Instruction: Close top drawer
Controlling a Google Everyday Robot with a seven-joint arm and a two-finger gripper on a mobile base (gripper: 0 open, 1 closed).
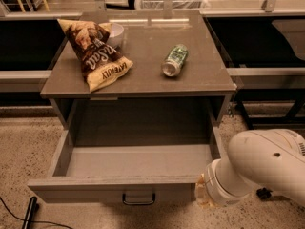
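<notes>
The top drawer (138,163) of the grey cabinet stands pulled far out and is empty inside. Its flat grey front panel (95,191) faces me at the bottom, with a small dark bail handle (138,199) at its centre. My white arm (257,171) comes in from the lower right. Its wrist end sits against the right end of the drawer's front panel, where the gripper (200,199) is partly hidden behind the arm. No other drawers show.
On the cabinet top (143,75) lie a brown chip bag (95,51), a white bowl (114,32) behind it and a green can (174,60) on its side. Dark shelving flanks both sides. A black cable end (29,211) lies on the speckled floor at lower left.
</notes>
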